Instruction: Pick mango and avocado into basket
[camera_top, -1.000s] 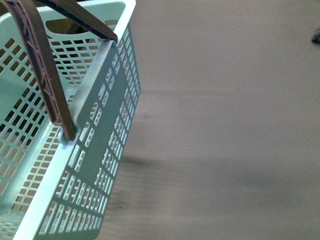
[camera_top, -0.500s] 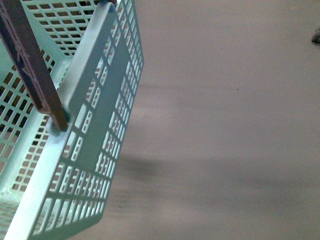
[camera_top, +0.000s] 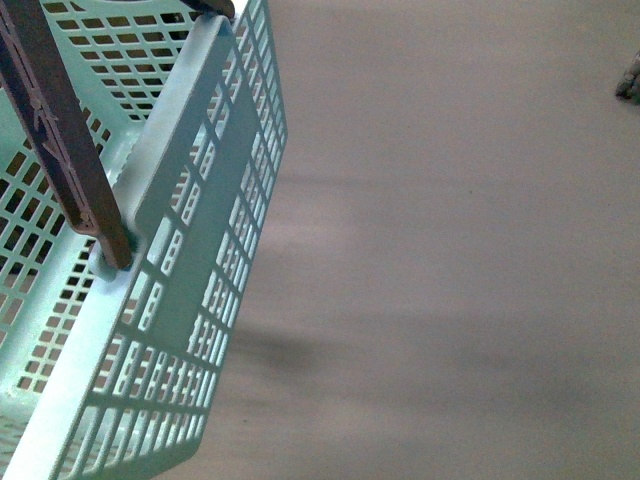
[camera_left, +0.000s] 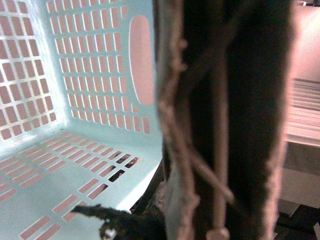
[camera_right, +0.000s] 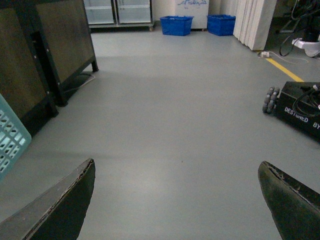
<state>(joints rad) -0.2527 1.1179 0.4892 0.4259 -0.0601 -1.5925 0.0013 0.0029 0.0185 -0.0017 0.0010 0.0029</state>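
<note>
The pale mint-green basket (camera_top: 200, 200) hangs tilted at the left of the front view, above a bare grey floor, its brown ribbed handle (camera_top: 60, 130) running up out of frame. In the left wrist view the handle (camera_left: 225, 125) fills the middle, with my left gripper (camera_left: 165, 220) shut on it. The basket's slotted floor and walls (camera_left: 90, 75) behind it hold nothing. My right gripper (camera_right: 177, 200) stands open over the floor, nothing between its dark fingers (camera_right: 65, 205). A corner of the basket (camera_right: 10, 140) shows beside it. The mango and the avocado are out of view.
Dark cabinets (camera_right: 60, 45) stand beside the basket's corner. Two blue crates (camera_right: 176, 25) sit far off by a wall. A black wheeled unit (camera_right: 300, 110) and a yellow floor line (camera_right: 285, 69) lie off to one side. Grey floor spreads between them.
In the front view the basket has swung up and leftward, its rim now cut off at the top; since half a second ago it has barely shifted.
</note>
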